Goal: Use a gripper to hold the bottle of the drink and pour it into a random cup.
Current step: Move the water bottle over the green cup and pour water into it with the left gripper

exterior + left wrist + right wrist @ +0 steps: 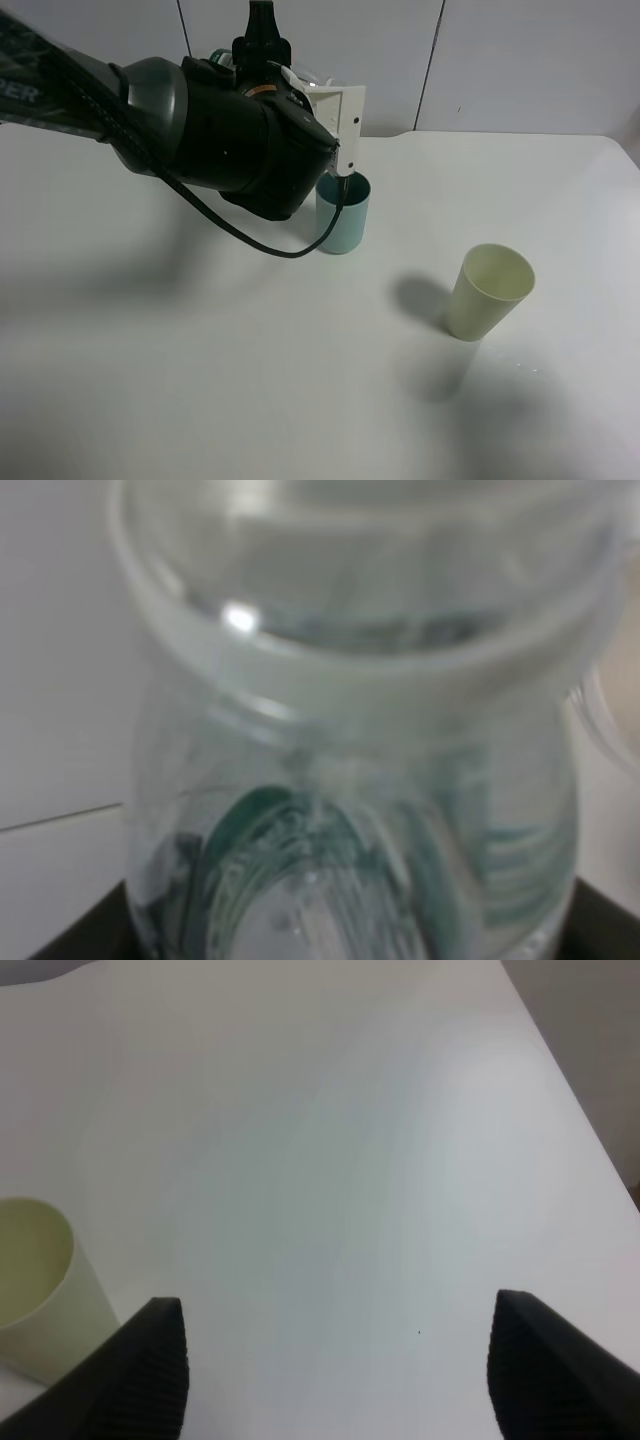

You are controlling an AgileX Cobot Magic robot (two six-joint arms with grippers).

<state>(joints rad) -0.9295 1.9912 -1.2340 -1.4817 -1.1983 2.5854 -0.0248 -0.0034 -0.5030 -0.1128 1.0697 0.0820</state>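
Near the back edge of the worktop, about mid-width, we have the left gripper clamped tight on the bottle. Its dark fingers show only as corners either side of the bottle's body in the left wrist view. Bottle is clear, with a green label and no cap. Its side sits nearest the camera, so the long axis runs across in front of the lens. We can't read its tilt from that view, and in the high view the bulky left arm and its cable hide most of it.

Key relation: the gripper's white body sits right over the blue cup, about above its rim, not touching as far as we can tell. We judge the pour turns on rolling the wrist so the mouth dips toward that cup's opening. We see no clear stream, and the liquid level is too blurred to call.

Cream cup stands well apart, toward the right edge and nearer the front. Right gripper hangs over bare worktop near that cream cup, fingers wide apart, holding nothing. It is the nearer one to the cream cup, but the bottle is with the left arm, so blue cup looks the likely target.
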